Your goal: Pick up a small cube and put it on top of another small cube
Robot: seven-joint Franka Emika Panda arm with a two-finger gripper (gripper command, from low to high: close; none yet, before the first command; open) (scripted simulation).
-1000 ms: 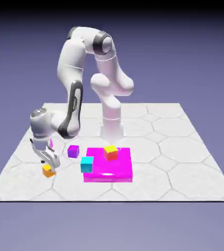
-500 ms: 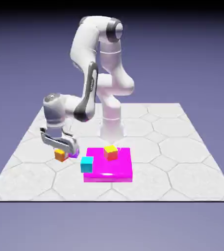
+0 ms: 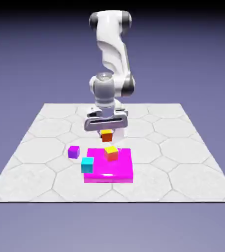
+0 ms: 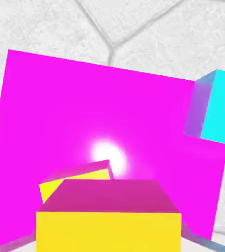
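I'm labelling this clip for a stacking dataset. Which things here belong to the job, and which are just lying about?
Part of the job:
- orange cube, held in the tool above the slab
- yellow-topped cube, sitting on the magenta slab

Lying about:
- cyan cube, at the slab's edge
- purple cube, apart on the table

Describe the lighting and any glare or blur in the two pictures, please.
Exterior view: even light and sharp edges, a backdrop darkening toward the top, and a faint sheen on the magenta slab. Hand view: a bright white glare spot on the magenta slab just beyond the yellow-topped cube; the held orange cube fills the bottom, picks up a magenta tint and hides the fingertips.
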